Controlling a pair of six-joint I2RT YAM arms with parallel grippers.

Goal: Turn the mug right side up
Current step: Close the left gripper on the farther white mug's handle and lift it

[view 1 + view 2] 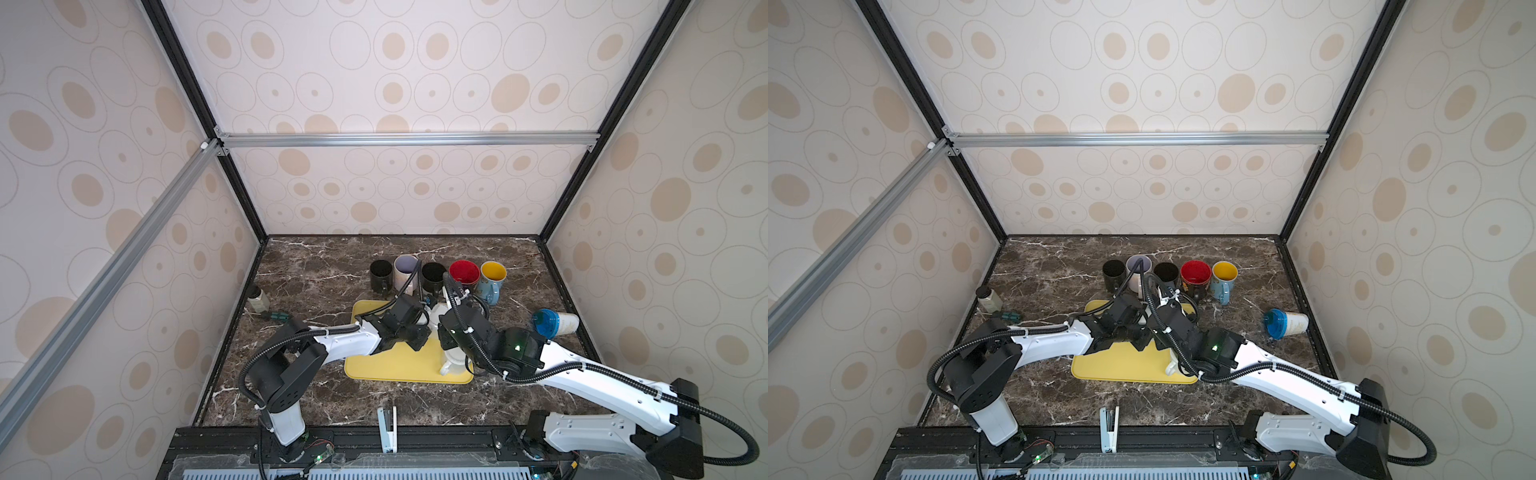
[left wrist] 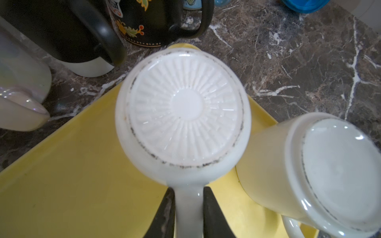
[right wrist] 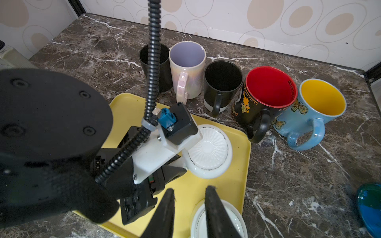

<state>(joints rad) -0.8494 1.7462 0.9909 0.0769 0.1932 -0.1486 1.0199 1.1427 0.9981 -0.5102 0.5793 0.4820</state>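
Marble tabletop (image 2: 288,61), yellow tray (image 2: 82,164): left gripper (image 2: 189,212) clamps handle of upturned white mug (image 2: 185,107), body ahead of jaws; right gripper (image 3: 189,214) slightly parted, empty, second upturned mug (image 3: 199,226) beside one jaw.

Both top views sit high up front, looking down and back over my whole table (image 1: 316,266). Left wrist cam is right on top of the upturned white mug (image 2: 185,107) on the yellow tray (image 2: 78,164); right wrist cam hangs farther off, catching that same mug and tray plus the mug row (image 3: 223,82) behind.
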